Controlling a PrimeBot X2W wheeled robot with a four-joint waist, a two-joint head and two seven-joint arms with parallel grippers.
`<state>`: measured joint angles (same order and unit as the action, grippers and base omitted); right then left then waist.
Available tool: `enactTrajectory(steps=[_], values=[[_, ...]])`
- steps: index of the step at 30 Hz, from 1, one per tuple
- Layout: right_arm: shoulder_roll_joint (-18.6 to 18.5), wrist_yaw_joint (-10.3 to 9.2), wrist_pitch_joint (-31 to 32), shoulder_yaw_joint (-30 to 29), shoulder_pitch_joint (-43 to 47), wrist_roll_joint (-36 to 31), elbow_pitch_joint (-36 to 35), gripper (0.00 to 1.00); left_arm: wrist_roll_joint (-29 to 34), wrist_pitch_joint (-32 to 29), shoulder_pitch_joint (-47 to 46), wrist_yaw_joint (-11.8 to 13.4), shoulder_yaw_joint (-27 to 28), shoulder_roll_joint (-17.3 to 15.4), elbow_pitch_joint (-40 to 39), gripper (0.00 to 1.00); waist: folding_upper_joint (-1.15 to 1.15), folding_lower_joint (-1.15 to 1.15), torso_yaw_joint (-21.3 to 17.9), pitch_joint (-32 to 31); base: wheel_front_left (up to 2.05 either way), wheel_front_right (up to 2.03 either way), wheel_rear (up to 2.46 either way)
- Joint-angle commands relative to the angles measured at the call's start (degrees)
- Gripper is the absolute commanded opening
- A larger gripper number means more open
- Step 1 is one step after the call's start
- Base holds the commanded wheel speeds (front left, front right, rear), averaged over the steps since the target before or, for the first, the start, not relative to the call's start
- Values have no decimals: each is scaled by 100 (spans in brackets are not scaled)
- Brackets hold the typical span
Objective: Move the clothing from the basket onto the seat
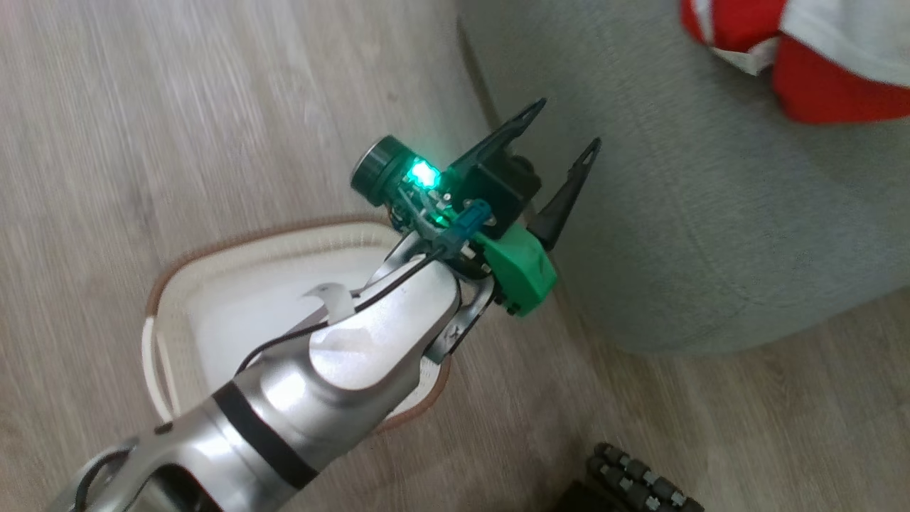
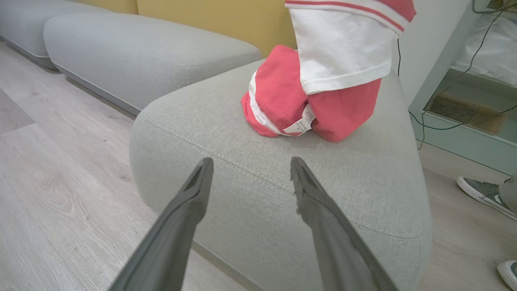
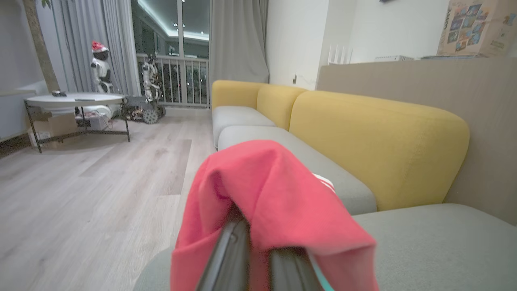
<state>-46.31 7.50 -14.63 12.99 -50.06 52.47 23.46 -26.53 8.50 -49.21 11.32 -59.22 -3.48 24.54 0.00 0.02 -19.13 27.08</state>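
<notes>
The clothing (image 2: 278, 93) is thin, limp jersey. It looks light and apt to drape and slip rather than hold a shape, so a pinch on a bunched fold should serve best. The right gripper (image 3: 258, 252) is closed on a red fold, while the lower bundle rests on the seat (image 1: 711, 213). The left gripper (image 1: 566, 124) is spread wide, holding nothing, by the seat's edge, with its arm over the basket (image 1: 227, 284).

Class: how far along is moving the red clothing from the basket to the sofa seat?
Done: a red white-striped jersey garment lies on the grey-green fabric seat; the cream oval plastic basket shows a bare bottom where visible. In hand: the right gripper is shut on a red-and-white garment above the seat. Left: releasing it there.
</notes>
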Motion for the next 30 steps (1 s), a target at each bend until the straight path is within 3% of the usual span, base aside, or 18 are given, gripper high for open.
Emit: enactTrajectory(steps=[1, 7, 14, 22, 23, 26, 27, 28, 30], values=[[-297, -1, -37, -50, -71, 45, 9, 0, 19, -1, -254, 74, 58, 56, -183, 100, 0, -2, 248, 447, 0, 0, 0], [-444, -1, -37, 174, -267, -5, 681, 0, -160, 44, -631, 299, -355, 58, -353, 100, 0, -2, 473, 877, 0, 0, 0], [-978, -1, -14, 1592, -444, 394, 1638, 0, -441, 159, -932, 566, -806, 59, -381, 100, 0, -2, 748, 1116, 0, 0, 0], [-1264, -1, 1057, 3005, -806, 1299, 2088, 2, -780, 356, -984, 742, -1013, 59, -266, 100, 0, -2, 841, 910, 0, 0, 0], [-1289, -1, 1105, 3129, -860, 1365, 2088, 15, -817, 379, -985, 751, -1029, 59, -254, 100, 0, -2, 838, 867, 0, 0, 0], [-1332, -1, 1149, 3456, -995, 1543, 2088, 35, -928, 437, -977, 767, -1072, 59, -216, 100, 0, -2, 817, 738, 0, 0, 0], [-1346, -1, 1147, 3563, -1034, 1587, 2100, 53, -965, 453, -968, 767, -1087, 60, -203, 100, 0, -2, 812, 694, 0, 0, 0], [-1344, -1, 1148, 3676, -1058, 1624, 2115, 95, -1003, 470, -951, 762, -1100, 60, -181, 100, 0, -2, 802, 629, 0, 0, 0], [-1340, -1, 1211, 3891, -1089, 1721, 2124, 100, -1075, 499, -916, 738, -1123, 60, -135, 100, 0, -2, 786, 503, 0, 0, 0]])
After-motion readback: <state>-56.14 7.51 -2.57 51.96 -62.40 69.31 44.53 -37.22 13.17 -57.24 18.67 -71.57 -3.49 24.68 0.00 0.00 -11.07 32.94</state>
